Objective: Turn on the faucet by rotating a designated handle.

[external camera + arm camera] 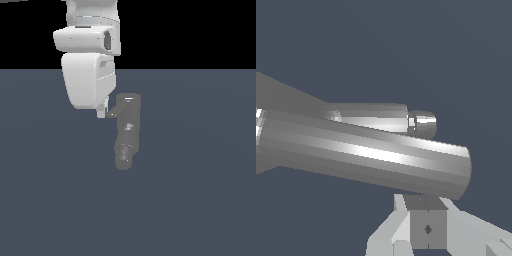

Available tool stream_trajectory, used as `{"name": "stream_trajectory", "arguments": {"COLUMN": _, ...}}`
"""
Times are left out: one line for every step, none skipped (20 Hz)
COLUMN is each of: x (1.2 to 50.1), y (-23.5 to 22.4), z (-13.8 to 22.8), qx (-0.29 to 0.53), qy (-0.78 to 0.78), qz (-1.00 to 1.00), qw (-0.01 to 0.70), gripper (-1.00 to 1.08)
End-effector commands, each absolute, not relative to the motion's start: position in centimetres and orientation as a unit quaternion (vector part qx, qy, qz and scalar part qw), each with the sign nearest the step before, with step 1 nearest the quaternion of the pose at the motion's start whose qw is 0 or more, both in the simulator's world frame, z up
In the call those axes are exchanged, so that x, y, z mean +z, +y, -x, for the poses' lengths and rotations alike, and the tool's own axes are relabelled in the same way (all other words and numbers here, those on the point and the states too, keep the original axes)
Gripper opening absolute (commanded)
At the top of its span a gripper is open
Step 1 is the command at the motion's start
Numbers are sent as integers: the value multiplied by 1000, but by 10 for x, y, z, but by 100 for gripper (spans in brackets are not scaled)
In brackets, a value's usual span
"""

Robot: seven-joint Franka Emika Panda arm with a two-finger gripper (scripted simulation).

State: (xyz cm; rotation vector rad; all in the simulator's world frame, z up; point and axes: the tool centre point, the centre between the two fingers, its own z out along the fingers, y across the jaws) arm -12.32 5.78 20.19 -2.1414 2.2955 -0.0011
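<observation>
The faucet [128, 131] is a dull gray, bent cylinder standing on the dark floor, with a flat round top and its rounded spout end toward the near side. The handle [111, 114] is a short gray rod sticking out from the faucet's top toward the exterior view's left. My gripper [102, 110] hangs under the white arm, right beside the handle's free end. In the wrist view the handle [371, 155] crosses the picture as a large near cylinder, with the faucet spout [406, 120] behind it. The gripper [426, 202] sits just beside the handle, fingers together and holding nothing.
The white arm's links [90, 75] stand above and to the exterior view's left of the faucet. The dark blue-gray floor [200, 190] spreads around it with no other objects in view.
</observation>
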Motion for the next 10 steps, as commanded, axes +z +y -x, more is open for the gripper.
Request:
{"name": "stream_trajectory", "arguments": {"x": 202, "y": 44, "z": 124, "qx": 0, "qy": 733, "qz": 680, "qw": 1, "gripper": -100}}
{"name": "stream_trajectory", "arguments": {"x": 202, "y": 39, "z": 124, "qx": 0, "qy": 733, "qz": 680, "qw": 1, "gripper": -100}}
{"name": "stream_trajectory", "arguments": {"x": 202, "y": 34, "z": 125, "qx": 0, "qy": 733, "qz": 680, "qw": 1, "gripper": -100}}
{"name": "stream_trajectory", "arguments": {"x": 202, "y": 28, "z": 125, "qx": 0, "qy": 733, "qz": 680, "qw": 1, "gripper": -100}}
{"name": "stream_trajectory", "arguments": {"x": 202, "y": 23, "z": 125, "qx": 0, "qy": 734, "qz": 680, "qw": 1, "gripper": -100}}
{"name": "stream_trajectory", "arguments": {"x": 202, "y": 17, "z": 126, "qx": 0, "qy": 734, "qz": 680, "qw": 1, "gripper": -100}}
{"name": "stream_trajectory", "arguments": {"x": 202, "y": 12, "z": 126, "qx": 0, "qy": 734, "qz": 680, "qw": 1, "gripper": -100}}
{"name": "stream_trajectory", "arguments": {"x": 202, "y": 6, "z": 127, "qx": 0, "qy": 734, "qz": 679, "qw": 1, "gripper": -100}}
{"name": "stream_trajectory", "arguments": {"x": 202, "y": 1, "z": 127, "qx": 0, "qy": 734, "qz": 679, "qw": 1, "gripper": -100}}
{"name": "stream_trajectory", "arguments": {"x": 202, "y": -5, "z": 127, "qx": 0, "qy": 734, "qz": 679, "qw": 1, "gripper": -100}}
